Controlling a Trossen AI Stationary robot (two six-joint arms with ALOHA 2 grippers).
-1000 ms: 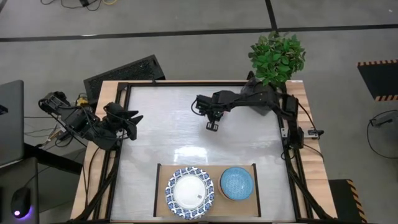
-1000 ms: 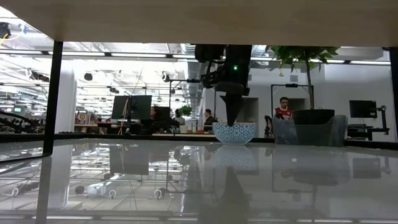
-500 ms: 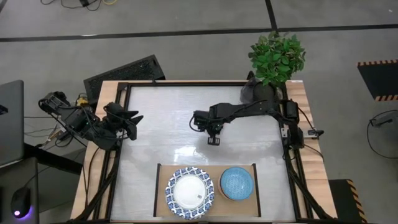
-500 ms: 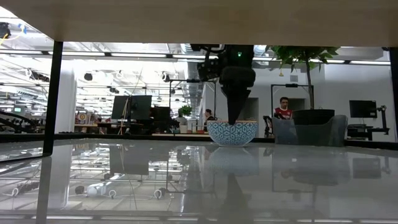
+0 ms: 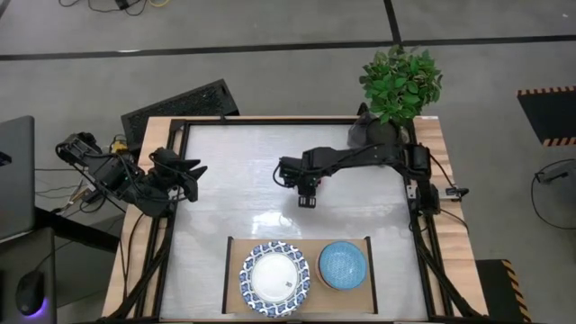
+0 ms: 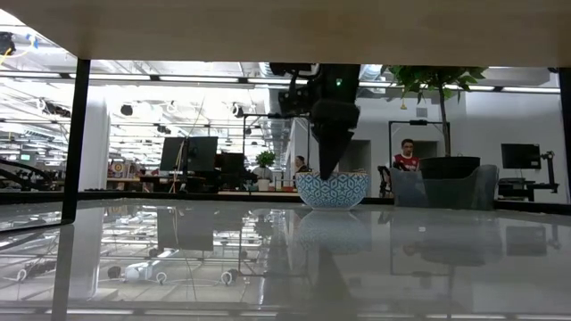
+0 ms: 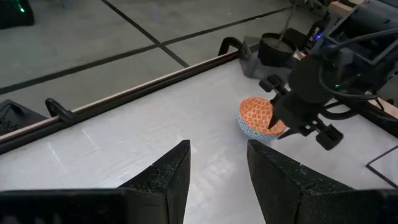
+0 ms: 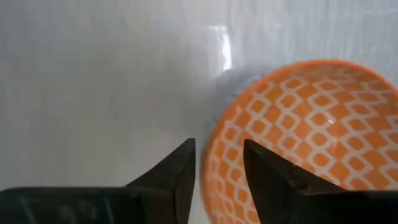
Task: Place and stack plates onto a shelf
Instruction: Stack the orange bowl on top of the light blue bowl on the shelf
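bowl (image 8: 298,124): orange-white lattice inside, blue-white outside | plate (image 5: 274,278): blue-patterned rim, white centre | second bowl (image 5: 342,265): blue | shelf (image 5: 232,247): light wood | plant (image 5: 400,83): green | tabletop (image 5: 234,180): white-grey

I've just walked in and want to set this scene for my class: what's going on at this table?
The right gripper is out over the middle of the table, pointing down at an orange-lined bowl. Its fingers are open and straddle the bowl's rim, one outside and one inside. The left gripper waits open at the table's left edge. On the shelf at the near edge sit one plate and a blue bowl, side by side.
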